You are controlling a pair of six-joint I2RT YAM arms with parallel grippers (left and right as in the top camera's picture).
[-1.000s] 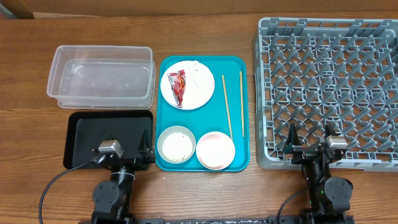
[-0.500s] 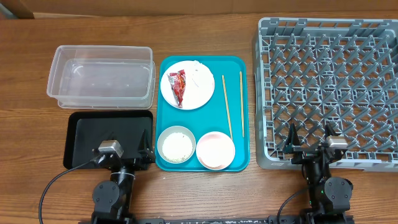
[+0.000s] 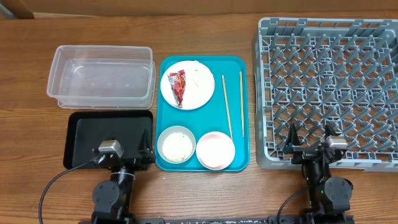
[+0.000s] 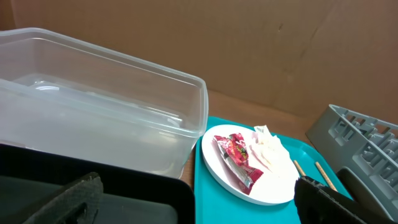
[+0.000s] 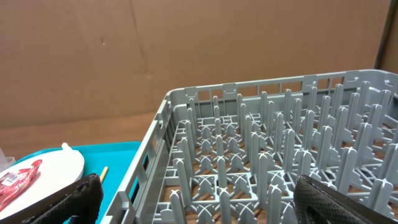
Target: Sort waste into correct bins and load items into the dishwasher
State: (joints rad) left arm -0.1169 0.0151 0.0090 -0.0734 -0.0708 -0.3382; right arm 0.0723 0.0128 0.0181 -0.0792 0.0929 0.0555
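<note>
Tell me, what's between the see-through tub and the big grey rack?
Overhead view: the teal tray, holding a white plate with wrapper and tissue, plus two chopsticks.

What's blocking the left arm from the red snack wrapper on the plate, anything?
Likely nothing, so probably yes. The red snack wrapper lies uncovered on the white plate, beside the tissue. The left pincer is open, and its wrist view shows the wrapper unobstructed, past the clear tub corner.

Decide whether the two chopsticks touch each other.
Apart. The overhead view shows one chopstick and the other chopstick lying side by side, with bare teal tray between them along their whole length.
</note>
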